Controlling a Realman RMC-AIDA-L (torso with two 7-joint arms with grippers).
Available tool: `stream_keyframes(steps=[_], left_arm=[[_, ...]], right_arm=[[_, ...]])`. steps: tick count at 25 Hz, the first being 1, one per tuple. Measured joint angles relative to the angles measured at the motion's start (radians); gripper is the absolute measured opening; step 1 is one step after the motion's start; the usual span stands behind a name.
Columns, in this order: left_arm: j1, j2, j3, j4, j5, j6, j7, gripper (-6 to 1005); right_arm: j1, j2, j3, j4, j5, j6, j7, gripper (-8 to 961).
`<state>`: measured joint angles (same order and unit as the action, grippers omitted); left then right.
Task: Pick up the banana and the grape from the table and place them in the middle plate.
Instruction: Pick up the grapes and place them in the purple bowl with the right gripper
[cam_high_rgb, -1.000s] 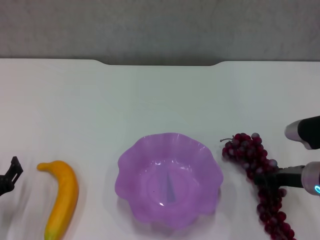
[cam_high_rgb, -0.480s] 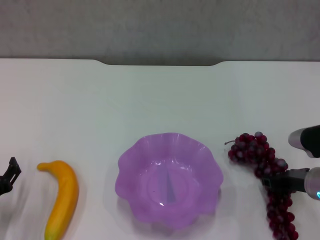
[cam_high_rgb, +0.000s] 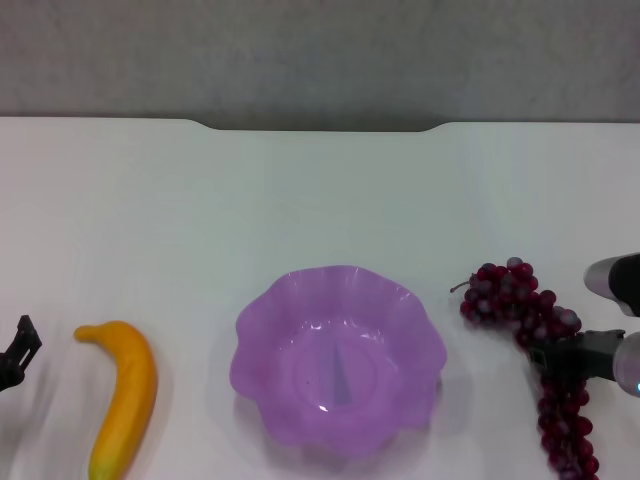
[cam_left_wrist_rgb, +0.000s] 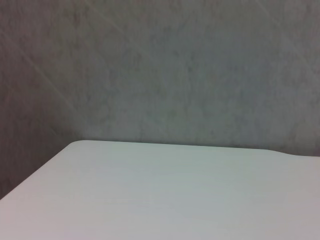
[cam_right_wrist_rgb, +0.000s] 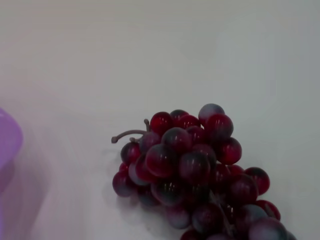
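Our right gripper (cam_high_rgb: 560, 358) grips the glossy dark-red grape bunch (cam_high_rgb: 530, 330) right of the scalloped translucent purple plate (cam_high_rgb: 262, 325); broad white table (cam_high_rgb: 300, 200) beyond lies open; left gripper's (cam_high_rgb: 15, 352) state unclear

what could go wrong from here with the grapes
The right end effector sits at the middle of the long grape bunch, so the loose ends may swing or drag on the table when lifted. The dangling tail could also catch the wavy rim of the middle plate and land half outside.
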<state>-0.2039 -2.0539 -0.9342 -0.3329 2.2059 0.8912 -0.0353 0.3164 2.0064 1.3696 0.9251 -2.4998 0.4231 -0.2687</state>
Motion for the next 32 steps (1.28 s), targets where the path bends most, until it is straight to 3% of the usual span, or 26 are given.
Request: stream_keyframes(steps=[5, 15, 23, 32], left_arm=[[0.001, 0.0, 0.0, 0.001, 0.0, 0.0, 0.0, 891], [0.0, 0.0, 0.0, 0.0, 0.0, 0.001, 0.0, 891], [0.001, 0.0, -0.001, 0.005, -0.006, -0.001, 0.001, 891], [0.002, 0.0, -0.001, 0.006, -0.009, 0.0, 0.001, 892]], right_arm=[[-0.013, 0.0, -0.014, 0.0, 0.0, -0.047, 0.0, 445], [-0.085, -0.002, -0.127, 0.006, -0.001, -0.297, -0.008, 442], [-0.192, -0.004, -0.137, 0.216, -0.002, -0.4, -0.172, 435], [-0.19, -0.006, -0.174, 0.293, -0.002, -0.454, -0.221, 433]])
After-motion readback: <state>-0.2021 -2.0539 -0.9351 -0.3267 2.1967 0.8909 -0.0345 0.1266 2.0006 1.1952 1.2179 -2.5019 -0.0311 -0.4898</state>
